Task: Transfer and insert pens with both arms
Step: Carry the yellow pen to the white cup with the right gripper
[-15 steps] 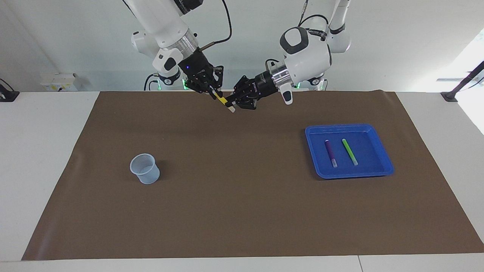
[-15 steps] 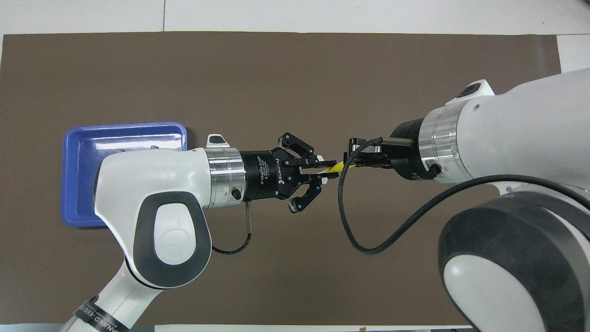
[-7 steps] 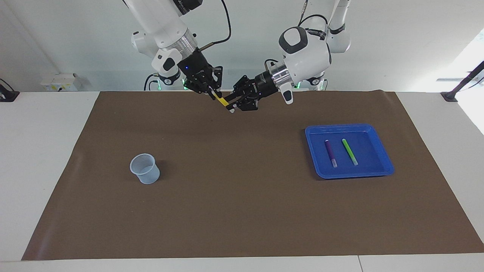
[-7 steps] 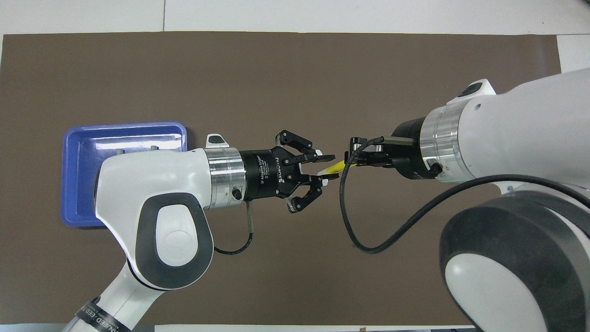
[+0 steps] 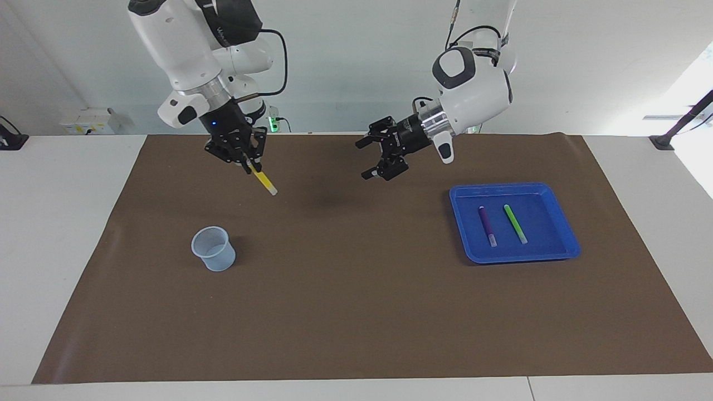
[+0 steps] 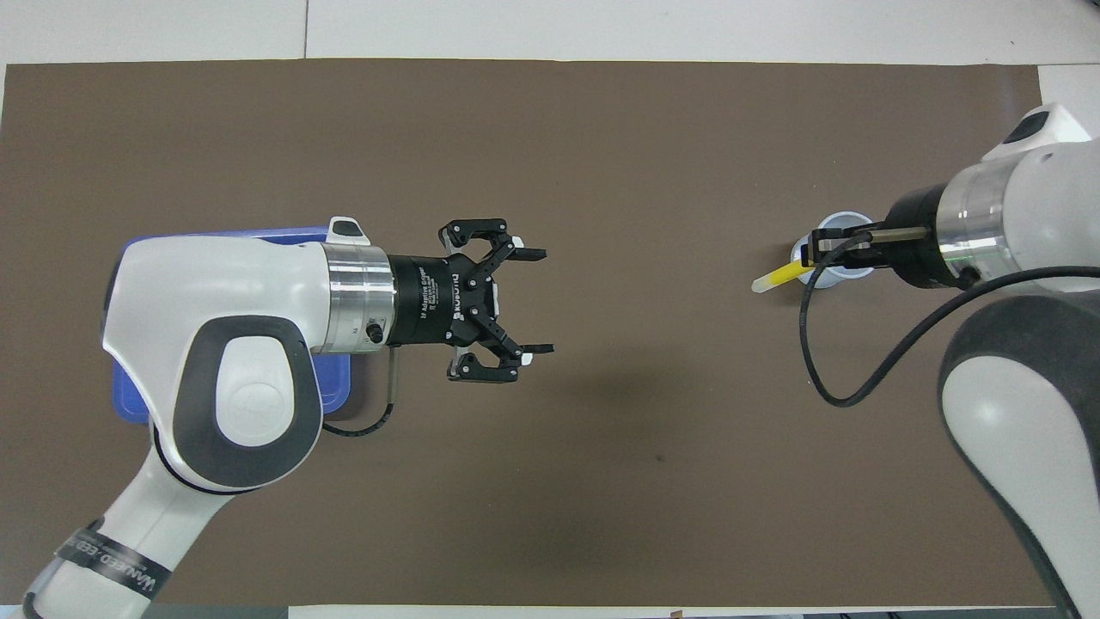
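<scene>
Everything here is placed against the small translucent bluish plastic cup (image 5: 212,248) standing on the brown table mat (image 5: 356,312).

Nearest the robots, the two arms have parted since half a second ago, when both grippers met at the slim yellow marker pen (image 5: 263,181) over the middle of the mat. The left gripper (image 5: 372,159), black and two-fingered, has let go: its fingers now stand wide apart and empty, and it has drawn back toward the flat blue plastic tray (image 5: 568,239), well apart from the cup. The right gripper (image 5: 245,164) is clamped on the yellow pen's upper end and has carried it toward the cup's end of the table; the pen hangs tilted, whitish cap end lowest, in the air above the mat short of the cup.

Farther out, the cup has no pen in it. The purple marker pen (image 5: 486,225) and the bright green marker pen (image 5: 515,223) lie side by side in the tray.

So the handover looks complete; insertion of the first pen into the cup comes next, with two pens left to move.
</scene>
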Robot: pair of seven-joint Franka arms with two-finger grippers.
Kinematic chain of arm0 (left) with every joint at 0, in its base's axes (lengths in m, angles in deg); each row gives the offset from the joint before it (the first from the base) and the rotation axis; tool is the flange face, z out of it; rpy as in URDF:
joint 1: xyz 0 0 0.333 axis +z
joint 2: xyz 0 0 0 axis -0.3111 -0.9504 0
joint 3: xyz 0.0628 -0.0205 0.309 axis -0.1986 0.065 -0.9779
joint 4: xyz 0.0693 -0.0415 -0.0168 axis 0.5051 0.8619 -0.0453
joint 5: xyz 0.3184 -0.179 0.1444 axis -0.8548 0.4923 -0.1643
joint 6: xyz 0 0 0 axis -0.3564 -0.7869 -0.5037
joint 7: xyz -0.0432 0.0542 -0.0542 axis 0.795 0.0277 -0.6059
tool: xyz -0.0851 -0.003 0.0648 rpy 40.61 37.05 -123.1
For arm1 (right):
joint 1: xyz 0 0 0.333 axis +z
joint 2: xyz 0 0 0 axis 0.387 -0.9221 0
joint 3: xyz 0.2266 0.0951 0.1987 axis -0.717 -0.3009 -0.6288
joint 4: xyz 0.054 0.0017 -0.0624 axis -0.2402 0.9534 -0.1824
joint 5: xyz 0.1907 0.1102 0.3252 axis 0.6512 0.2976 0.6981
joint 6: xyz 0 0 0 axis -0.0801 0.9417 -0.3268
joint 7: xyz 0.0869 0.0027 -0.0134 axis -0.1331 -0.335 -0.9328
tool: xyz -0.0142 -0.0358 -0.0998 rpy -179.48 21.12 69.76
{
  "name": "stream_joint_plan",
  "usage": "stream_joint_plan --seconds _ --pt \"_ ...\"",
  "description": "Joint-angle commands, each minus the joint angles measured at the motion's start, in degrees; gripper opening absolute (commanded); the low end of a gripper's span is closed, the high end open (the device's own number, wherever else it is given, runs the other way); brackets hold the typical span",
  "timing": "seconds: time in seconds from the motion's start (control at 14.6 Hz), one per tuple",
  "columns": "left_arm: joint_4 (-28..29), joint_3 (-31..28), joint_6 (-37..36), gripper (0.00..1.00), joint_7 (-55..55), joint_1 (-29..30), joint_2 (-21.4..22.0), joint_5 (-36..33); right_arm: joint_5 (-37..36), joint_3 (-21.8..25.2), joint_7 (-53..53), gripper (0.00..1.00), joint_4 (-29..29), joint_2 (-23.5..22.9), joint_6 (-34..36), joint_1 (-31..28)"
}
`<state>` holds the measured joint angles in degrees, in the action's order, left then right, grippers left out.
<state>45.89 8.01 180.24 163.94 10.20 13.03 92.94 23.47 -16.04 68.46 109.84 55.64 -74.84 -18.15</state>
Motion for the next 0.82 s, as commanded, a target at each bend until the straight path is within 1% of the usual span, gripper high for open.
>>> stream_joint_plan --seconds 0.0,0.07,0.14,0.2,0.27,0.34,0.55,0.75 --pt "-1.7 0.0 -8.0 1.0 -5.1 5.0 0.5 -11.0 -3.3 -0.7 -7.2 0.0 6.9 3.6 -5.8 -3.5" --pt "-2.5 -0.1 -10.1 1.0 -7.1 6.7 0.4 -14.3 -4.2 -0.8 -9.9 0.0 7.7 3.5 -7.6 -4.6" --pt "-2.9 -0.2 -10.5 1.0 -8.5 7.7 0.4 -18.7 -4.7 -0.8 -12.4 0.0 8.2 3.0 -9.0 -5.8" --pt "-3.4 -0.2 -10.7 1.0 -9.0 8.4 0.5 -24.9 -5.5 -0.8 -15.2 0.0 8.2 1.9 -10.2 -7.0" --pt "-4.2 -0.2 -12.5 1.0 -9.8 8.8 0.4 -31.9 -6.1 -0.8 -17.9 0.0 8.2 0.7 -11.7 -8.2" --pt "-4.5 -0.2 -14.5 1.0 -12.8 9.5 0.4 -35.8 -6.2 -0.8 -20.5 0.0 8.1 -0.5 -13.6 -9.4" --pt "-4.4 -0.4 -16.8 1.0 -28.6 15.0 0.5 -38.0 -6.2 -0.9 -24.0 0.0 8.0 -3.7 -17.4 -10.6" --pt "-4.3 -0.4 -17.4 1.0 -45.3 21.4 0.3 -43.9 -6.2 -0.9 -24.0 0.0 7.9 -6.4 -19.7 -10.4"
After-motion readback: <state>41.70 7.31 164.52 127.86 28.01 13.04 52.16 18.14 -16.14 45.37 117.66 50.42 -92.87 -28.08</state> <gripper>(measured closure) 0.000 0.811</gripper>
